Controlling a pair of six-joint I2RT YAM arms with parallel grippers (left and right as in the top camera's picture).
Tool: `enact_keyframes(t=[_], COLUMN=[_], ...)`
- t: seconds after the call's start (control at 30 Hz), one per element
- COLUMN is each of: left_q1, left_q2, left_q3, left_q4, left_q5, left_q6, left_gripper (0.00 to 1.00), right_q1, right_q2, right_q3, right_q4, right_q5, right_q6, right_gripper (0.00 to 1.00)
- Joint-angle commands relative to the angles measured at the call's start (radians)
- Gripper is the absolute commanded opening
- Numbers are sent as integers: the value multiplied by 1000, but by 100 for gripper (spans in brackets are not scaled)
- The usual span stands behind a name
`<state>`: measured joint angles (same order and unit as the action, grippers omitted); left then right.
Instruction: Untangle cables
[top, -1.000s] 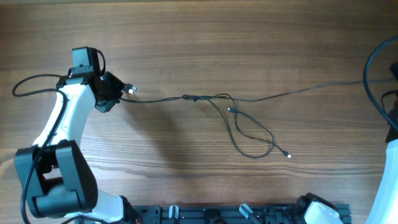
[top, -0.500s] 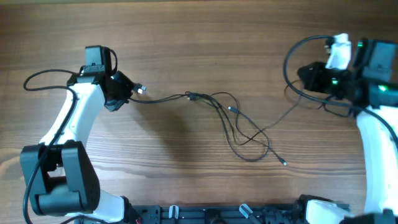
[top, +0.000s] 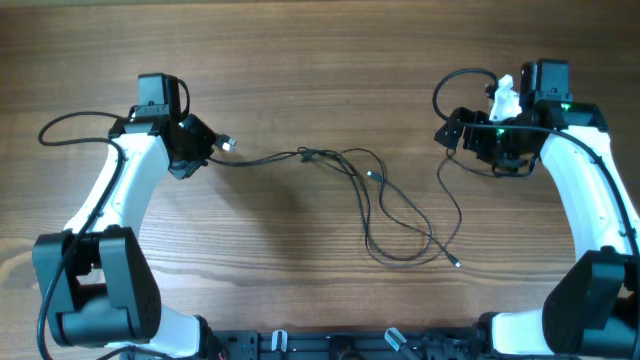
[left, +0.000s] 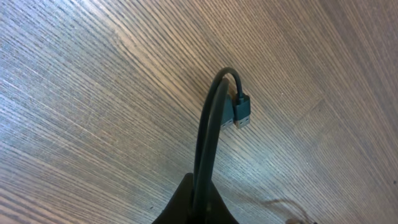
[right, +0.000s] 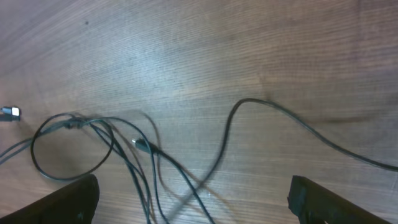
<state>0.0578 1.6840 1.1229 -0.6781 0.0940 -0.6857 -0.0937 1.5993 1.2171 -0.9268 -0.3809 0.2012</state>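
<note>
Around the cables (top: 312, 155) we see only the wooden table (top: 300, 60) and each arm's thicker black lead (top: 52, 128) curling beside it, while the thin cords cross one another at a knot left of centre. They lie mid-table as slack black loops, two ends pinched just short of their plugs (left: 242, 113) in the left claw (top: 207, 148), another strand trailing toward the right claw (top: 450, 130). Only the right wrist view shows that claw's fingers (right: 62, 202) spread wide over a strand lying on the wood; only the left wrist view shows a gripped cord doubling back.
</note>
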Motion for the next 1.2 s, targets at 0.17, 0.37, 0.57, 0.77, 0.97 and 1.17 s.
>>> enact_keyframes(t=[0.17,0.37,0.57,0.77,0.97,1.17], left_q1=[-4,-4,-4,-4,-4,-4], left_q2=[-2,-2,-2,-2,-2,-2], left_q3=[-5,-5,-5,-5,-5,-5], left_q4=[0,7,8,8,8,8], left_q5=[-17,-17,-17,-17,-17,-17], left_q6=[-6,-6,-6,-6,-6,-6], left_gripper=[4,4,4,4,4,4], right_q1=[122,359,570,715,816,820], right_q2=[-216,-288,-245,-226,-162,-51], right_q3=[-2,-34,-203,-331,-474,-484], right_q4=[-198,-222,-131,14,229,256], right_q5=[76,123,122,74,177,148], right_q6=[122,9,52,68,168,166], right_gripper=[100,100,79,80,68,54])
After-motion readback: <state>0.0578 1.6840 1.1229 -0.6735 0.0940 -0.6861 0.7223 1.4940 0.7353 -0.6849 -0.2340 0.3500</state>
